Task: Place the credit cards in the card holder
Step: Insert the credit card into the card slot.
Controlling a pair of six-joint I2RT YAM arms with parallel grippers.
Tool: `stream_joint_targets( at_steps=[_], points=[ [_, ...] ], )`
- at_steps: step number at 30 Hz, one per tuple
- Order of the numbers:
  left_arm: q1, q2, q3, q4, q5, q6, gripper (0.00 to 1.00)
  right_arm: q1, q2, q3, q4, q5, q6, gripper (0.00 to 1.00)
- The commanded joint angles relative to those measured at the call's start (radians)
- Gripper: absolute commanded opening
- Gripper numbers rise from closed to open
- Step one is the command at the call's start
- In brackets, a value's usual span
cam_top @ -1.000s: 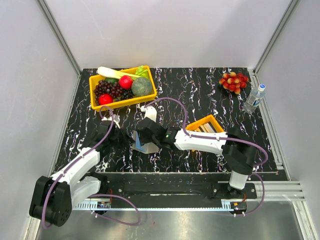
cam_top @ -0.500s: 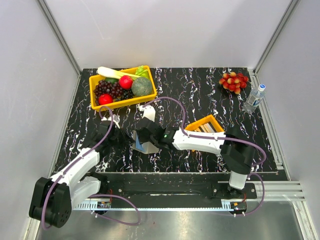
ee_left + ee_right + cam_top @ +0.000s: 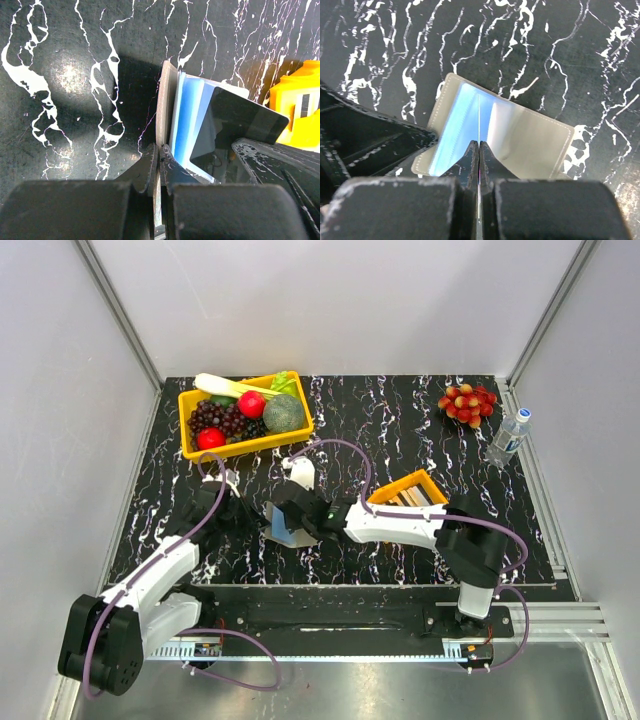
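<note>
The card holder (image 3: 283, 528) lies opened on the black marbled table, taupe outside and blue-grey inside (image 3: 530, 137). My left gripper (image 3: 159, 150) is shut on its taupe left flap (image 3: 163, 100) and holds that flap upright. My right gripper (image 3: 479, 146) is shut on a dark credit card (image 3: 240, 122), seen edge-on in the right wrist view (image 3: 478, 117), its lower edge at the blue-grey pockets (image 3: 186, 120). In the top view the two grippers, left (image 3: 250, 518) and right (image 3: 298, 520), meet at the holder. More credit cards (image 3: 410, 497) stand in the small orange tray (image 3: 398, 483).
A large yellow bin (image 3: 247, 446) of fruit and vegetables stands at the back left. A bunch of red grapes (image 3: 467, 402) and a water bottle (image 3: 508, 437) are at the back right. The orange tray shows at the right edge of the left wrist view (image 3: 300, 95).
My right gripper has moved a little left and down with the card, closer into the open holder. The left arm has stayed holding the flap.
</note>
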Motion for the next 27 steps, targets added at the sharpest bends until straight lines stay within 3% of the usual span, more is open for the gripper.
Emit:
stream_joint_targets(
  at_steps=[1,6,17,27],
  points=[
    [-0.003,-0.007,-0.006,0.032,-0.019,-0.017,0.00,0.005,-0.033,-0.038,0.003,0.069,0.013,0.00],
    [-0.003,0.018,-0.038,0.059,-0.029,-0.020,0.00,-0.028,-0.064,-0.104,0.021,-0.009,0.052,0.00],
    [-0.003,0.134,-0.062,0.107,-0.054,0.010,0.00,-0.194,-0.138,-0.290,0.263,-0.335,0.159,0.00],
    [-0.003,0.197,-0.047,0.121,-0.057,0.022,0.00,-0.266,-0.061,-0.329,0.400,-0.584,0.222,0.00]
  ],
)
